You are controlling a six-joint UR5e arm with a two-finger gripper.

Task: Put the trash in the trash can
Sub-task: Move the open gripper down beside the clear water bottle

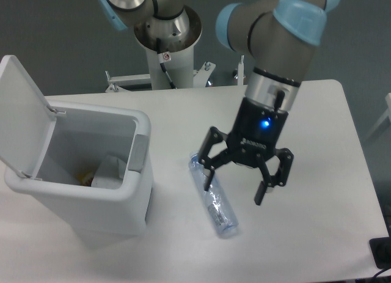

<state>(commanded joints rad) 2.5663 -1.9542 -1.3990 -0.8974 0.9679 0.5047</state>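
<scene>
Gripper (234, 193): is being held wide open above the table (317, 142), with nothing clasped between its fingers; whether the left finger is touching the bottle cannot be told.
Bottle (214, 197): is being left lying flat on the table, right of the trash can, partly under the gripper's left finger.
Trash can (79, 191): is being kept open, lid (21, 112) raised at its left.
Wrapper (109, 172): whitish piece is being held inside the trash can.

You have one fixed camera, set high and looking steeply down on the counter (317, 112) toward the arm's base (168, 35) at the far edge. It sits fairly near, and the counter fills most of the view.
</scene>
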